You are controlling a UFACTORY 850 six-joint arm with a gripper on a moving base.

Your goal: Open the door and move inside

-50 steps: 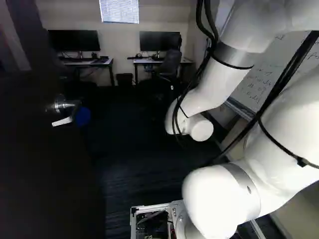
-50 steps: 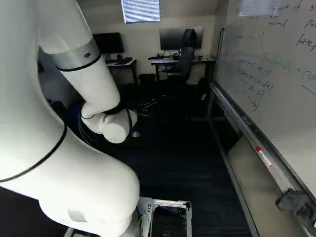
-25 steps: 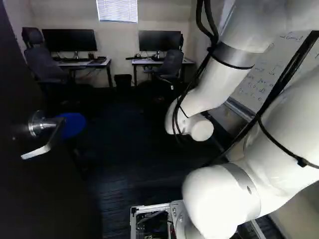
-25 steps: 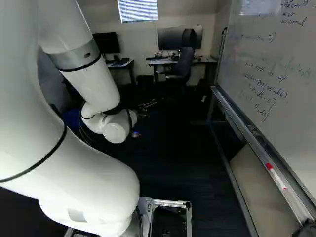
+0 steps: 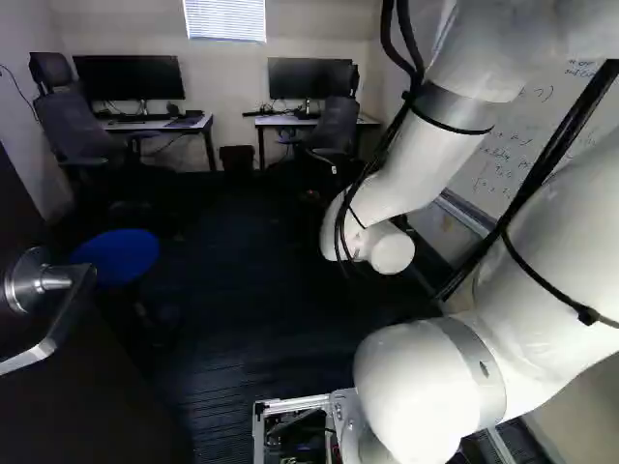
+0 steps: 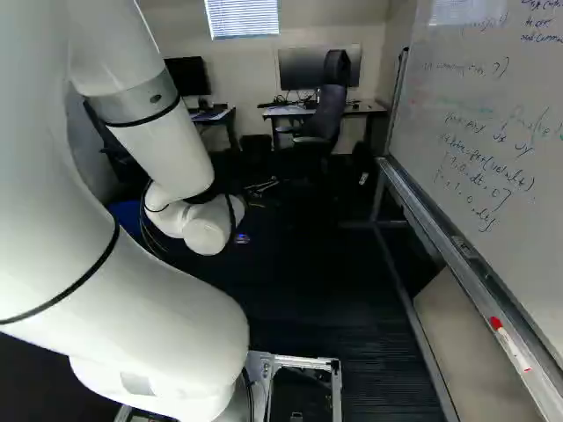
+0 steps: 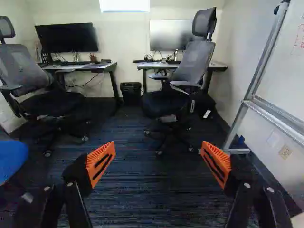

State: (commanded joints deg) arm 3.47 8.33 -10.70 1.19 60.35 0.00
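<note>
The dark door (image 5: 87, 406) stands open along the left of the left base view, near the base. Its silver lever handle (image 5: 27, 281) is close at that view's left edge, well apart from the arm. Past the door, the room's dark carpet (image 5: 261, 319) stretches ahead of the base. In the wrist view my gripper (image 7: 157, 155) is open, its orange pads wide apart with nothing between them, facing into the room. My arm's wrist (image 6: 208, 230) hides most or all of the gripper from the base views.
A blue stool (image 5: 116, 255) stands beyond the door handle. Office chairs (image 7: 178, 78) and desks (image 7: 78, 67) line the far wall with a bin (image 7: 130, 91). A whiteboard (image 6: 484, 149) on a metal frame (image 6: 457, 264) runs along the right.
The base has moved forward into the room: door and handle have slid nearer and leftward in the left base view, exposing the stool and a chair. My arm holds its pose.
</note>
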